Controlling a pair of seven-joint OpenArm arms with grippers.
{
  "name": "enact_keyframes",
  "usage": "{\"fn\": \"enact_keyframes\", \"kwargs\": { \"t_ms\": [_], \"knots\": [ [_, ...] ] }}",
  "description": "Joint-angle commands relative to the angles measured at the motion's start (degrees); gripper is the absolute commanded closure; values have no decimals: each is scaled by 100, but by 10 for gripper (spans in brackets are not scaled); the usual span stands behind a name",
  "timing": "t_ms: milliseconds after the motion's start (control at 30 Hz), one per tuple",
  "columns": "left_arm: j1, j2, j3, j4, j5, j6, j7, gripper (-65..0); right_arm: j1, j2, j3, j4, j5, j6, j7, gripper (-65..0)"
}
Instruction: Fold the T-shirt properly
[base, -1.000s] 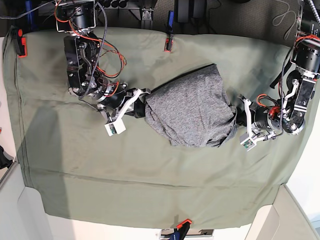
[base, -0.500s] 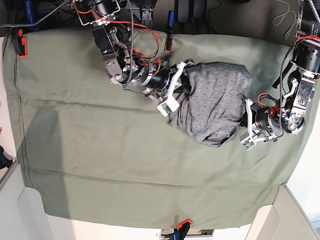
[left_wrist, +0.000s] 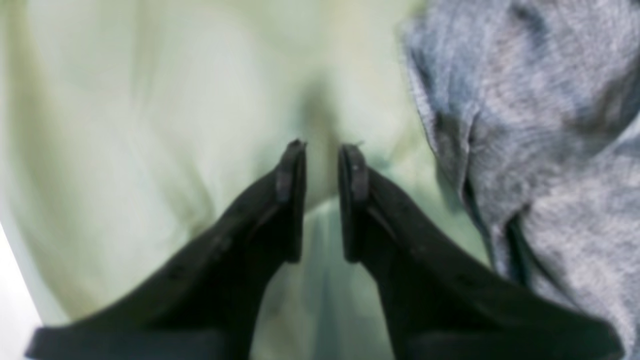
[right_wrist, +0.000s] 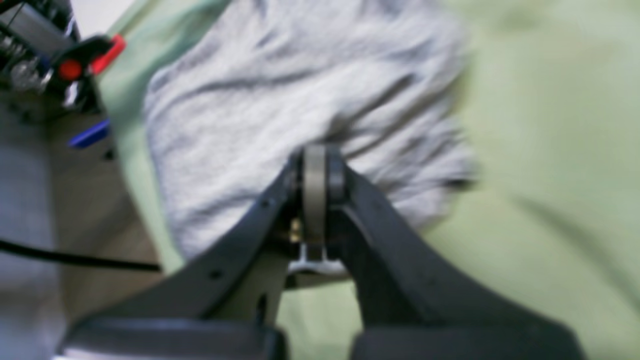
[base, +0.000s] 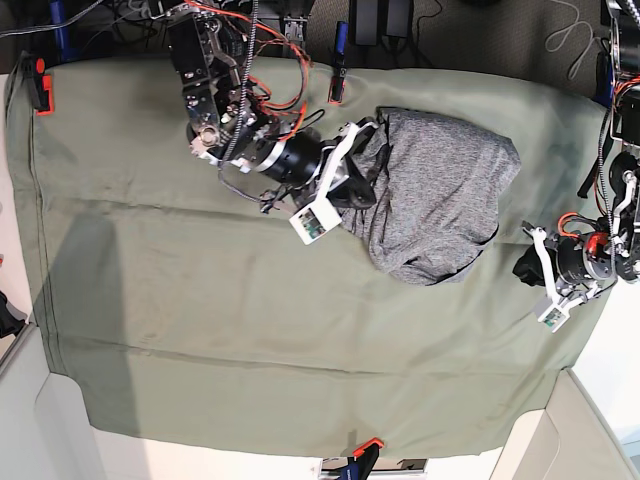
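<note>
The heather-grey T-shirt (base: 440, 190) lies bunched in a lump on the olive-green table cloth (base: 200, 330), at the back right of centre. My right gripper (base: 358, 185) is at the shirt's left edge. In the right wrist view the gripper (right_wrist: 315, 165) is shut, with a grey strip of the T-shirt (right_wrist: 280, 100) pinched between the pads. My left gripper (base: 522, 265) is off the shirt, to the right of its lower edge. In the left wrist view it (left_wrist: 321, 150) has a narrow gap between the fingertips and holds nothing. The shirt (left_wrist: 550, 125) lies just beside it.
Red clamps hold the cloth at the back edge (base: 337, 88), the back left corner (base: 42, 85) and the front edge (base: 365, 447). The left arm sits close to the table's right edge. Cables and gear lie behind the back edge.
My right gripper has carried the shirt's left edge up and to the right, bunching the shirt toward the back right. My left gripper has come off the shirt and drawn back to the right.
</note>
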Motion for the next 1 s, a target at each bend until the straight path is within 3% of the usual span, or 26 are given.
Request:
{"fn": "enact_keyframes", "kwargs": {
  "t_ms": [0,233,333,467,633,833,967],
  "knots": [
    [-116,-114,-269,72,-343,-62,96,-156,63,42,122,179,81,26,35,0],
    [656,-382,-1982,321,-2756,-62,1574,-155,-264,793,1093,844,520,-116,-291,0],
    [1338,-387,-2726,750,-3327,-62,2009,-155,-682,1143,1585,1215,887,-114,-319,0],
    [2409,-372,-3477,1587,-3346,-62,2017,-153,-1296,1502,2120,1600,1292,-94,-369,0],
    [3779,-166,-4170,2675,-3324,-62,2020,-153,-2076,1690,2575,1871,1508,-48,-538,0],
    [5377,518,-4301,3766,-2715,-62,1978,-151,-3099,1873,2647,1871,1674,-48,-761,0],
    [6308,1110,-4299,4135,-2107,-62,1552,-150,-3821,1969,2647,1871,1668,-48,-765,0]
  ]
}}
